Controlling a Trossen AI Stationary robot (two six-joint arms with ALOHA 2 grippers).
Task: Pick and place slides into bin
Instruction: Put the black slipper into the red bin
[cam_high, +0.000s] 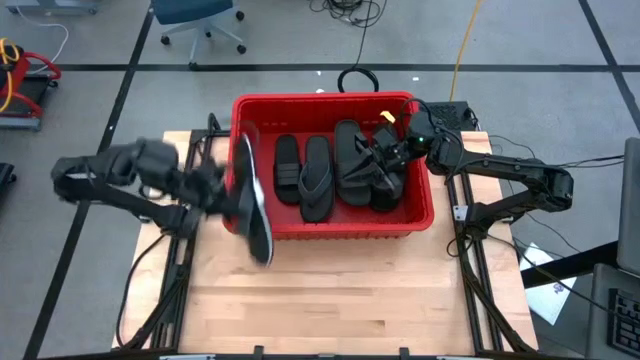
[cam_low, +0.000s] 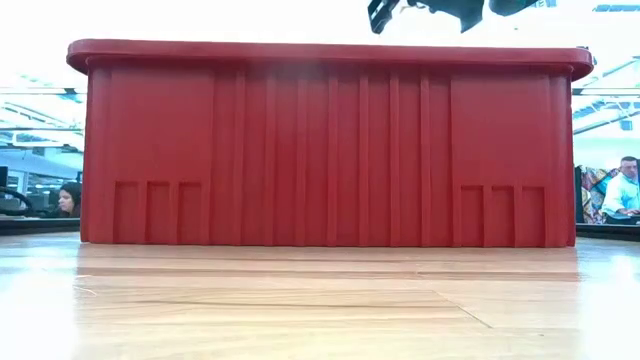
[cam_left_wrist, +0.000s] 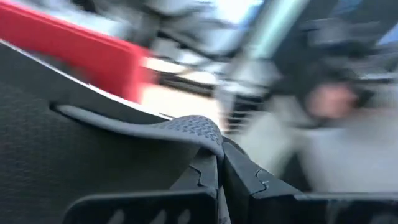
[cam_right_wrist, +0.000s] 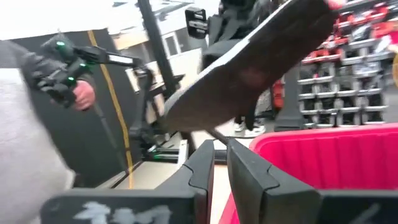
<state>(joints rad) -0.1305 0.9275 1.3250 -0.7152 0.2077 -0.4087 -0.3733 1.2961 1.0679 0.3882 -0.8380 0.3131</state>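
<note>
High view: the wooden table (cam_high: 330, 290) is seen from above, with the red bin (cam_high: 420, 215) set at its far middle. Three black slides (cam_high: 318, 178) and a black flip-flop are laid side by side on the bin's floor. A flip-flop (cam_high: 252, 200) is held on edge over the bin's left wall by the left gripper (cam_high: 225, 195), whose fingers are clamped on its thong strap (cam_left_wrist: 168, 127). The right gripper (cam_high: 390, 150) is empty above the bin's right end, its fingers drawn narrow.
</note>
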